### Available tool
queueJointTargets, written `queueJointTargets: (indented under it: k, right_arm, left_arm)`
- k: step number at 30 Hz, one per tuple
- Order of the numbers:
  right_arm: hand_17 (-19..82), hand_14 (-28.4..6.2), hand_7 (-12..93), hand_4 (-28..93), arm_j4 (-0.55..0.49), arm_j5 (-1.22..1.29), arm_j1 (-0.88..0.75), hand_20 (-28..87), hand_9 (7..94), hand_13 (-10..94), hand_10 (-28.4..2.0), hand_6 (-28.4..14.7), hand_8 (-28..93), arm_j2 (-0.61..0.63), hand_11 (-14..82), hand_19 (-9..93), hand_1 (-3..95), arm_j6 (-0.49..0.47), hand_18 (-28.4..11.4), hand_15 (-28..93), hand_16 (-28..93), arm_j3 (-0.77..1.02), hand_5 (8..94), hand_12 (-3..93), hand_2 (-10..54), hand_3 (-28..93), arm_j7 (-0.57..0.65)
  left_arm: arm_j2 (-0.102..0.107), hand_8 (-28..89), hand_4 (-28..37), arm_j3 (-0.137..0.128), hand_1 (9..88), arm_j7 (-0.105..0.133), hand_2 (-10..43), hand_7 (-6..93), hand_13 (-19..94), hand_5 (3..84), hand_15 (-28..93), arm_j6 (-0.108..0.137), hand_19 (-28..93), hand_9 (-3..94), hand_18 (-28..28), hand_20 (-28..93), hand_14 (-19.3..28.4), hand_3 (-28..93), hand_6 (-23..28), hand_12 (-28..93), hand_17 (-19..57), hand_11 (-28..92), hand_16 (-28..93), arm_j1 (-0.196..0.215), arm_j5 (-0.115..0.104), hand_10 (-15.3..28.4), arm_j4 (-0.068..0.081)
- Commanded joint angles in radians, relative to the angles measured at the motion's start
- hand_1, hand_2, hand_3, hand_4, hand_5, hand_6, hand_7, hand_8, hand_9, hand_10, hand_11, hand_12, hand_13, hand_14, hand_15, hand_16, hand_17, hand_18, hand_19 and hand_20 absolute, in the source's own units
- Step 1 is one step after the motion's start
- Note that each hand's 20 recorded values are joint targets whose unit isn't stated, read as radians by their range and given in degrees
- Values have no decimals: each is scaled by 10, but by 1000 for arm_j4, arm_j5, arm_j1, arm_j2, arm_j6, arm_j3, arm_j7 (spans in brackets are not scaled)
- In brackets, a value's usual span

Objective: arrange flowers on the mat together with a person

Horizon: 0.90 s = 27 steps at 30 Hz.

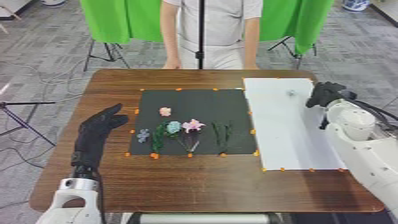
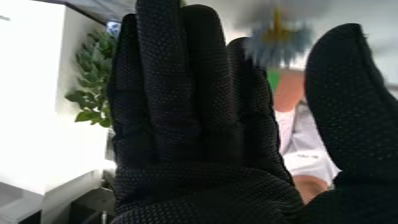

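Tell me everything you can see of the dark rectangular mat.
The dark rectangular mat lies flat on the brown wooden table, its right side along the white sheet. It looks matte, with orange pieces along its edges. A lone peach-pink flower rests on its far half; blue, pale blue-green and pink blooms and green stems lie nearer.

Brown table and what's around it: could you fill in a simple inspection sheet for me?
Surface: brown wooden table, with a dark mat beside a white sheet.
Job's things: pink and bluish blooms and green stems on the mat; a pale flower over the white sheet.
Clutter: nothing seen.
Hands: left hand open at the mat's left; right hand open by the sheet, near the pale flower.
Cables: dark ones along the right arm; thin ones on the floor.
Surroundings: green cloth, stands, grey floor.
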Motion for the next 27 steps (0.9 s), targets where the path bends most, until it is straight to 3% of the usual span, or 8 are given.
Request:
queueJointTargets:
  k: [1, 5, 11, 17, 21, 27]
  right_arm:
    - [430, -68, 191, -275, 34, 4, 4, 485, 787, 783, -93, 61, -120, -31, 127, 275, 381, 97, -124, 220, 247, -31, 578, 142, -95, 755, -7]
    - [425, -59, 214, -281, 40, 10, -17, 502, 809, 808, -81, 78, -132, -24, 139, 263, 422, 177, -121, 233, 257, -47, 617, 145, -95, 748, -9]
    - [418, -29, 249, -281, 41, -10, -28, 532, 877, 844, -58, 87, -19, -29, 52, 257, 551, 163, -114, 195, 422, -67, 739, 274, -95, 621, -7]
    - [414, -15, 246, -279, 22, -5, -28, 534, 902, 863, -44, 79, 18, -21, 45, 270, 590, 205, -108, 173, 485, -77, 788, 310, -95, 616, 13]
    - [419, -15, 244, -279, -121, -6, -39, 529, 930, 886, -45, 68, 41, 21, 60, 276, 598, 270, -103, 171, 513, -58, 817, 330, -95, 619, 63]
    - [418, -27, 225, -277, -367, 32, 2, 516, 936, 867, -48, 57, 54, 78, 65, 239, 601, 292, -100, 196, 554, -100, 835, 333, -95, 624, 83]
  left_arm:
    - [-7, -48, -228, 10, 233, -15, 16, 126, 400, 499, 205, -23, 73, 501, 123, 203, 189, 680, 41, 169, 95, 212, 30, -15, 5, 147, 12]
    - [-2, -48, -228, 11, 232, -16, 15, 125, 400, 499, 204, -25, 73, 502, 123, 203, 188, 681, 42, 169, 95, 212, 30, -19, 5, 148, 14]
    - [-1, -48, -227, 10, 233, -12, 16, 126, 400, 499, 203, -22, 73, 501, 123, 202, 188, 681, 42, 169, 94, 212, 30, -20, 6, 148, 12]
    - [-10, -48, -226, 6, 234, -8, 16, 124, 398, 500, 203, -18, 72, 499, 123, 201, 187, 681, 44, 169, 94, 213, 30, -6, 8, 148, 5]
    - [-11, -48, -225, 2, 234, -4, 16, 124, 397, 500, 202, -8, 71, 496, 122, 201, 188, 681, 44, 169, 93, 213, 30, -2, 5, 147, 3]
    - [1, -48, -223, -1, 236, -7, 16, 122, 394, 498, 201, -6, 69, 492, 123, 200, 186, 680, 46, 168, 92, 214, 30, 1, 0, 145, 3]
